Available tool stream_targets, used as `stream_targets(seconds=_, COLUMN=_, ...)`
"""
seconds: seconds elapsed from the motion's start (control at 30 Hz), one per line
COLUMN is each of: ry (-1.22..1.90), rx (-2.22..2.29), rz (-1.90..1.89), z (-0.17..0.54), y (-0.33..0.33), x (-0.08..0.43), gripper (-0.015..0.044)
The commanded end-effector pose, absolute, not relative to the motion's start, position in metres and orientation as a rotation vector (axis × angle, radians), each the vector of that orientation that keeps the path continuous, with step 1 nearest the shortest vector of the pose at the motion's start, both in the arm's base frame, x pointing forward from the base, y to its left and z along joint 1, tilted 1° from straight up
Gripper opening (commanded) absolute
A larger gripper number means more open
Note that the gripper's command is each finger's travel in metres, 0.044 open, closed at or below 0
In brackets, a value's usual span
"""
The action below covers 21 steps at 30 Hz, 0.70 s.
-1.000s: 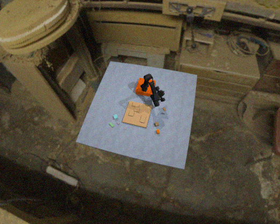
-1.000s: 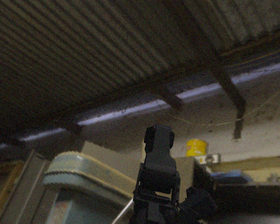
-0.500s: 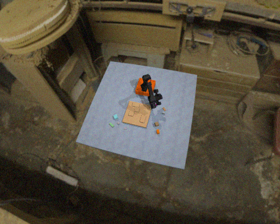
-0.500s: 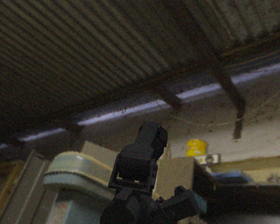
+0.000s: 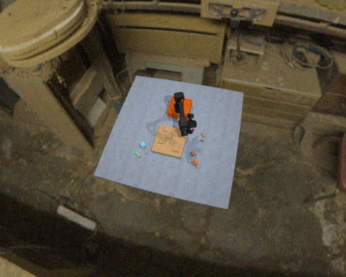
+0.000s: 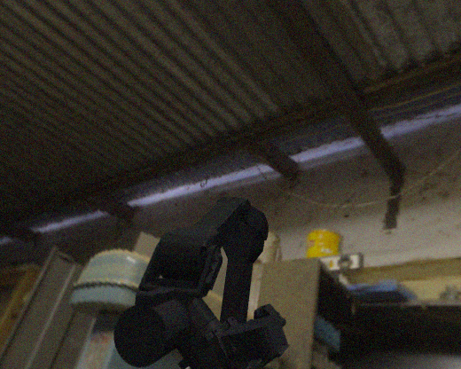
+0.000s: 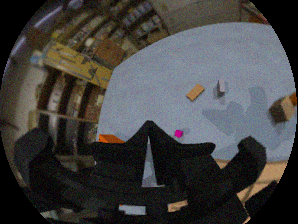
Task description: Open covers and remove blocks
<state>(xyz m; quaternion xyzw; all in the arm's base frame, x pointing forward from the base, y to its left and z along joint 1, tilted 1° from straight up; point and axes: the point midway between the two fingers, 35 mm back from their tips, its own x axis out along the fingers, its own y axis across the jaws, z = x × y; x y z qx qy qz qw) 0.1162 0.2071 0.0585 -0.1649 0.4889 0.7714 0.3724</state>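
We see the jaws pressed together, with nothing between them. Near them, on the counter (image 5: 208,186) (image 7: 150,65), lies a small magenta block (image 5: 193,130) (image 7: 178,133). Farther away we find a tan block (image 5: 203,134) (image 7: 195,92). The puzzle board (image 5: 166,152) (image 7: 280,168) lies flat beside the arm's orange base (image 5: 172,112) (image 7: 110,139), and a cyan block (image 5: 143,144) and a green block (image 5: 138,154) rest apart from this board.

Board (image 5: 168,148) on mat (image 5: 208,183) (image 7: 150,65), between small blocks left and right; arm base (image 5: 171,114) behind board.
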Motion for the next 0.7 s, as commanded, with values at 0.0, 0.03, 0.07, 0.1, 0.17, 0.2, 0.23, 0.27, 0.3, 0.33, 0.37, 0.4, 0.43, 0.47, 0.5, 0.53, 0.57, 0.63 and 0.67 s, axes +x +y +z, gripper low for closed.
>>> stream_targets(seconds=0.0, ry=1.265, rx=-0.433, rz=1.908, z=0.058, y=0.202, x=0.130, gripper=0.0000)
stream_targets(seconds=0.03, ry=1.271, rx=-0.434, rz=1.890, z=0.057, y=0.200, x=0.133, gripper=0.0000)
stream_targets(seconds=0.07, ry=1.277, rx=-0.435, rz=1.872, z=0.057, y=0.198, x=0.136, gripper=0.0000)
stream_targets(seconds=0.1, ry=1.283, rx=-0.436, rz=1.853, z=0.056, y=0.196, x=0.139, gripper=0.0000)
stream_targets(seconds=0.17, ry=1.296, rx=-0.437, rz=1.818, z=0.055, y=0.193, x=0.145, gripper=0.0000)
stream_targets(seconds=0.2, ry=1.303, rx=-0.438, rz=1.799, z=0.055, y=0.191, x=0.148, gripper=0.0000)
stream_targets(seconds=0.23, ry=1.310, rx=-0.438, rz=1.780, z=0.054, y=0.189, x=0.150, gripper=0.0000)
stream_targets(seconds=0.27, ry=1.317, rx=-0.439, rz=1.761, z=0.054, y=0.187, x=0.153, gripper=0.0000)
stream_targets(seconds=0.3, ry=1.324, rx=-0.439, rz=1.742, z=0.053, y=0.185, x=0.156, gripper=0.0000)
stream_targets(seconds=0.33, ry=1.331, rx=-0.439, rz=1.723, z=0.052, y=0.183, x=0.159, gripper=0.0000)
stream_targets(seconds=0.37, ry=1.338, rx=-0.439, rz=1.704, z=0.052, y=0.181, x=0.162, gripper=0.0000)
stream_targets(seconds=0.4, ry=1.345, rx=-0.438, rz=1.684, z=0.051, y=0.179, x=0.165, gripper=0.0000)
stream_targets(seconds=0.43, ry=1.354, rx=-0.438, rz=1.661, z=0.051, y=0.177, x=0.168, gripper=0.0000)
stream_targets(seconds=0.47, ry=1.365, rx=-0.437, rz=1.634, z=0.050, y=0.174, x=0.171, gripper=0.0000)
stream_targets(seconds=0.5, ry=1.376, rx=-0.437, rz=1.607, z=0.049, y=0.171, x=0.175, gripper=0.0000)
stream_targets(seconds=0.53, ry=1.386, rx=-0.435, rz=1.580, z=0.048, y=0.169, x=0.179, gripper=0.0000)
stream_targets(seconds=0.57, ry=1.396, rx=-0.434, rz=1.552, z=0.048, y=0.166, x=0.182, gripper=0.0000)
stream_targets(seconds=0.63, ry=1.415, rx=-0.430, rz=1.497, z=0.046, y=0.160, x=0.189, gripper=0.0000)
stream_targets(seconds=0.67, ry=1.425, rx=-0.428, rz=1.468, z=0.046, y=0.157, x=0.193, gripper=0.0000)
